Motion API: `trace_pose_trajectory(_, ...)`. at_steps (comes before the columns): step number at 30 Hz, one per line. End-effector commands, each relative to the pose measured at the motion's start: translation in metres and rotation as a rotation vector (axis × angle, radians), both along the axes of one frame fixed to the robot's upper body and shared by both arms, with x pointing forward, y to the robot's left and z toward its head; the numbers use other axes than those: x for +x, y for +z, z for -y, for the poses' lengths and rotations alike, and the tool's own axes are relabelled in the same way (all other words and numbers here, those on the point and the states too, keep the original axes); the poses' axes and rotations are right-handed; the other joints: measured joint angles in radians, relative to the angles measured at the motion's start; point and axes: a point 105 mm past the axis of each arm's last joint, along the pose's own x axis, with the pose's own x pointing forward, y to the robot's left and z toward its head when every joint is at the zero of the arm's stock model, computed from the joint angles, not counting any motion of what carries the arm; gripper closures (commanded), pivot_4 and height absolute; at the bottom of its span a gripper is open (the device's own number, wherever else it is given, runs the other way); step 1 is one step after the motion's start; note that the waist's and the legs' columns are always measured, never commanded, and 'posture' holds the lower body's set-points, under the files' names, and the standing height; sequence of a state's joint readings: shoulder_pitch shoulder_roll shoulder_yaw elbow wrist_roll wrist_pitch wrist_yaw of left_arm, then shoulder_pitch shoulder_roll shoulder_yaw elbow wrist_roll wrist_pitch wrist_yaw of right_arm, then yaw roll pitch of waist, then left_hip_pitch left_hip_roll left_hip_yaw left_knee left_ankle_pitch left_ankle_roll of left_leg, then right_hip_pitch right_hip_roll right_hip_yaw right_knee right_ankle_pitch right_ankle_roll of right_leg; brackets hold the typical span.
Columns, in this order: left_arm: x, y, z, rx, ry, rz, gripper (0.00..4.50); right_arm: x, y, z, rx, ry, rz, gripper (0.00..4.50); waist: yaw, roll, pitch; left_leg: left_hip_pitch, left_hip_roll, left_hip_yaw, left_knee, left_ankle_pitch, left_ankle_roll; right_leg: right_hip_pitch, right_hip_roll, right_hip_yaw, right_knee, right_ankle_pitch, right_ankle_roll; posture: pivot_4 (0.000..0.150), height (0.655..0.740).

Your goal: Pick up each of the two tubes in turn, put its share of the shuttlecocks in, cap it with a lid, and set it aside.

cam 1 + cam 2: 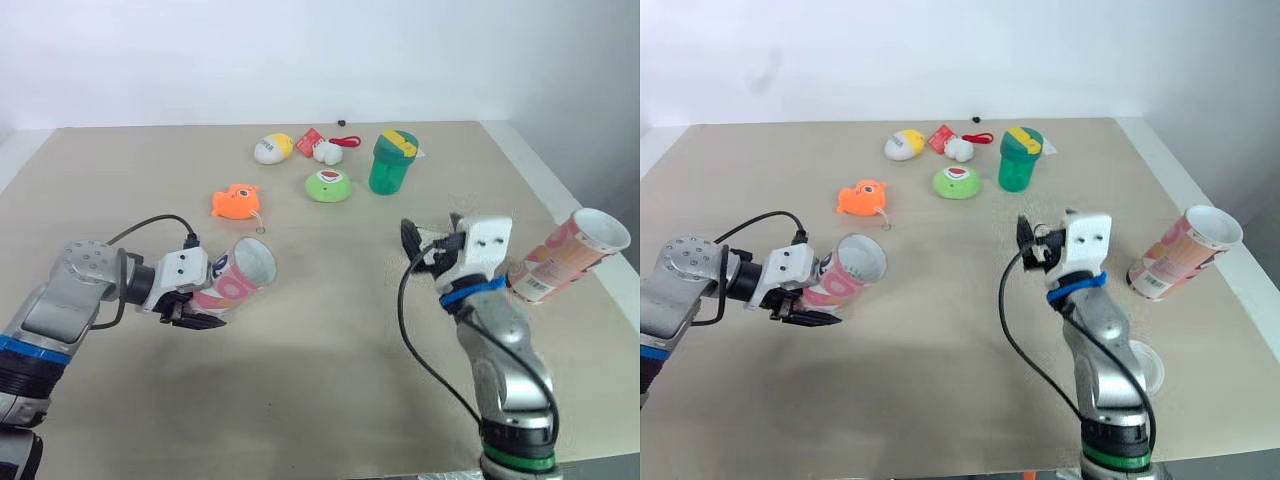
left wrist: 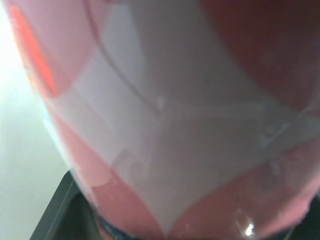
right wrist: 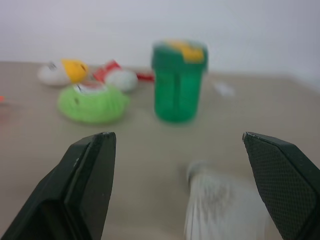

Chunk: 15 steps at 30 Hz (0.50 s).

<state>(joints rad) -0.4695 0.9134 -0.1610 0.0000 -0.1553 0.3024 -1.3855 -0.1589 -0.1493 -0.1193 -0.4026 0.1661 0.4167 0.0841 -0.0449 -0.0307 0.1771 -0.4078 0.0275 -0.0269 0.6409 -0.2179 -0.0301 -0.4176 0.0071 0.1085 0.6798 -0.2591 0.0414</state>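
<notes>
- Lid (image 1: 1150, 372): what looks like a pale round cap lies flat on the table (image 1: 320, 340) beside the right arm's base, nearest the robot. Judged to be waiting for the capping step.
- Left gripper (image 1: 205, 297): clamped across the lower body of the pink tube (image 1: 240, 275), held tilted off the table. The open mouth turns up and towards the right arm, presumably so it can be loaded.
- Right gripper (image 3: 176, 136): fingers spread wide and empty, aimed low over the table. A white shuttlecock (image 3: 220, 205) lies just ahead between them, the likely next pick.
- Second tube (image 1: 568, 255): stands upright near the table's right edge, mouth up, well apart from both grippers.
- Far clutter: orange fish toy (image 1: 235, 201), green round toy (image 1: 328, 185), green cup (image 1: 392, 162), yellow-and-white egg toy (image 1: 272, 148) and red-and-white toy (image 1: 322, 147). All lie beyond the work area; none blocks the path between the grippers.
</notes>
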Motion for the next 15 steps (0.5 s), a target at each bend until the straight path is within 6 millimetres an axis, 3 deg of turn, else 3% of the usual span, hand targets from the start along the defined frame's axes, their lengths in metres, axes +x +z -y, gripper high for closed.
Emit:
trace_pose_trajectory(1, -0.001, -0.005, 0.006, 0.004, -0.034, -0.014, 1.51, -0.001, -0.007, 0.001, 0.06, -0.046, -0.031, 0.16, 0.0, 0.0, 0.0, 0.0, 0.0, 0.0, 0.0, 0.0, 0.0, 0.0, 0.0, 0.0, 0.0, 0.0, 0.0, 0.15, 0.74)
trace_pose_trajectory(8, -0.001, -0.007, 0.005, 0.029, -0.039, -0.02, 1.51, 0.015, -0.029, -0.001, 0.097, -0.062, -0.123, 0.16, 0.0, 0.0, 0.0, 0.0, 0.0, 0.0, 0.001, 0.0, 0.0, 0.001, 0.0, 0.0, 0.0, 0.001, 0.0, 0.15, 0.74)
trace_pose_trajectory(15, -0.005, -0.001, -0.004, 0.095, -0.041, -0.021, 1.51, 0.037, -0.023, -0.001, 0.114, -0.056, -0.109, 0.16, -0.006, 0.001, 0.0, 0.001, 0.001, 0.0, 0.0, 0.0, 0.0, 0.0, 0.001, 0.0, 0.0, 0.001, -0.001, 0.15, 0.74)
